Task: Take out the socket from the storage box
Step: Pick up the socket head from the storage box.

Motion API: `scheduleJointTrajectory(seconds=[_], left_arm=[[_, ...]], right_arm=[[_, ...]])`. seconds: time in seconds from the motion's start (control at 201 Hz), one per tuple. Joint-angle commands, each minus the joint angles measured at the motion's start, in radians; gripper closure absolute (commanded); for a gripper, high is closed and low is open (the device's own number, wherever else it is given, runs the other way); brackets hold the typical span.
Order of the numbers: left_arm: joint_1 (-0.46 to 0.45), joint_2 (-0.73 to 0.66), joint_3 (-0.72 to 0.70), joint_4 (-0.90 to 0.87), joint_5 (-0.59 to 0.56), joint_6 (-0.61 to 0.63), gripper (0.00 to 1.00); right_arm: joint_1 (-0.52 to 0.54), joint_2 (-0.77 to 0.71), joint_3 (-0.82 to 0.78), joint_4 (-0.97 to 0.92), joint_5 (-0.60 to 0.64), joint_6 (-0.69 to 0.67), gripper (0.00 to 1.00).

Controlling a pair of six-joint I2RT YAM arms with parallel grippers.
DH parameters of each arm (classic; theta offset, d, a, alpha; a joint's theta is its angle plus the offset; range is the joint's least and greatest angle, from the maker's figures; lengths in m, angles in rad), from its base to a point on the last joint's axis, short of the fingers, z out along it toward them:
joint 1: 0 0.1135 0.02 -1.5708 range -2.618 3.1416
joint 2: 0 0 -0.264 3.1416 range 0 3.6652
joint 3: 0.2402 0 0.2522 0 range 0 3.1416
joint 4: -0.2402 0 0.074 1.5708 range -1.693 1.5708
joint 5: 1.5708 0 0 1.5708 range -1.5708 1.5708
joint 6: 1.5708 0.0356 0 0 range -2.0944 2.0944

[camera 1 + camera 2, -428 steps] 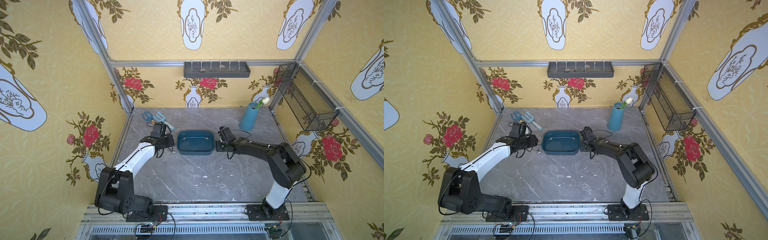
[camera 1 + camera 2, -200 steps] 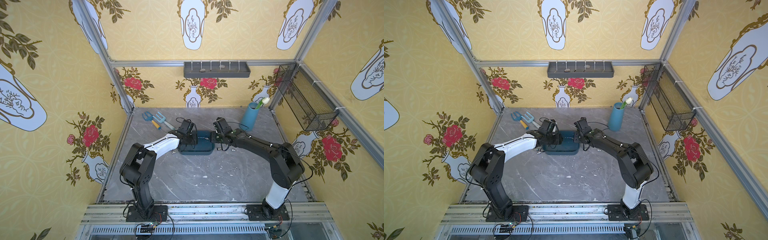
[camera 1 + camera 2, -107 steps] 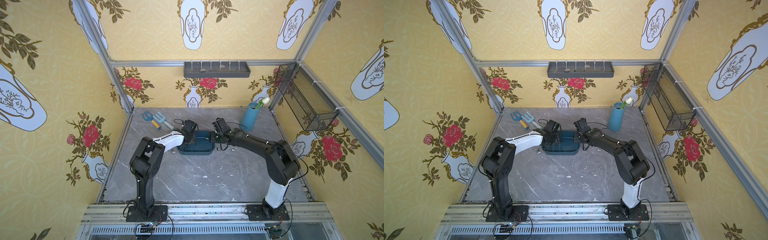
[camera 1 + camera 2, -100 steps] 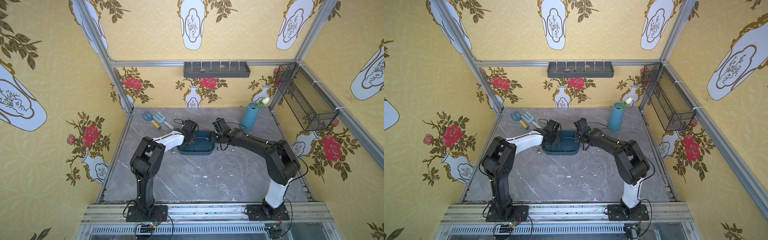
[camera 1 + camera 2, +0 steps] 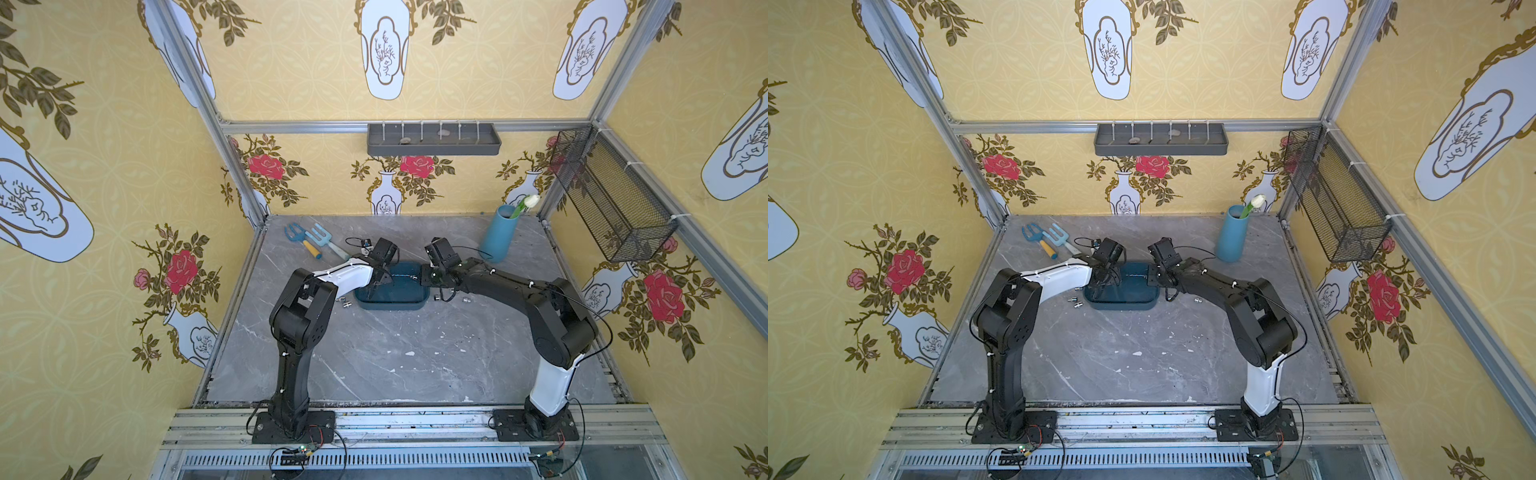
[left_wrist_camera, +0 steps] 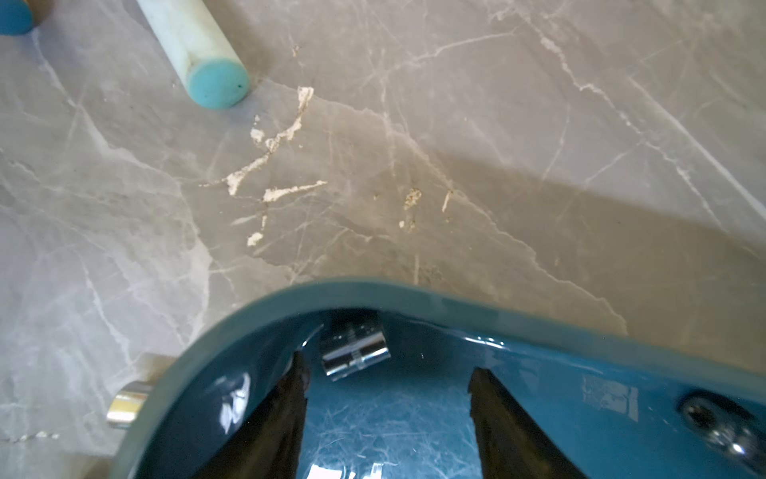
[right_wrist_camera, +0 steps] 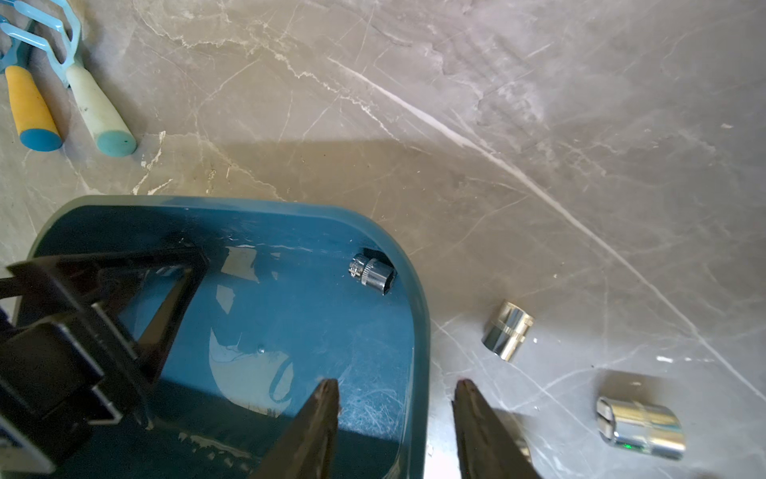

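The left gripper (image 6: 387, 367) is spread wide and grasps nothing. Both its fingers reach down into the left end of the box (image 6: 414, 292). A socket (image 6: 354, 352) lies on its side in the box's far left corner, just beside one fingertip and in line with the gap between the jaws. Whether the tip touches it cannot be told.

The right gripper (image 7: 397, 383) is likewise parted and empty. It straddles the box's right end wall, with one finger inside and the other outside over the table (image 5: 395, 353). Neither visibly presses the wall.

There are eight sockets in all, two of them in the box. The second socket (image 7: 372, 275) sits in the box's far right corner. On the table just off the box's left end lie a third socket, a fourth socket (image 5: 1072, 299) and a fifth socket (image 5: 1078, 305). Off its right end lie a sixth socket, a seventh socket (image 7: 507, 329) and an eighth socket (image 7: 640, 427).

Behind the box to its left lie two garden forks, a yellow-handled fork (image 5: 311, 248) and a pale-handled fork (image 5: 328, 241). Behind it to its right stands one vase (image 5: 496, 237) holding one flower (image 5: 531, 201). One tray (image 5: 432, 145) hangs on the back wall, and one basket (image 5: 611, 195) on the right wall.
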Motion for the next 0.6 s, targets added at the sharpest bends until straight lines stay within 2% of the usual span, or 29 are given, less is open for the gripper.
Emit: scheduleJointTrajectory(seconds=[0.0,0.214,0.593], left_arm=[[0.0,0.013,0.006,-0.019,-0.029,-0.014,0.32],[0.0,0.015,0.01,-0.017,-0.039,-0.015,0.32],[0.004,0.045,0.028,-0.017,-0.051,-0.031,0.32]], right_arm=[[-0.001,0.008,-0.005,0.033,-0.013,-0.007,0.53],[-0.013,0.023,-0.017,0.058,-0.051,-0.007,0.61],[-0.017,0.033,-0.022,0.076,-0.077,-0.013,0.81]])
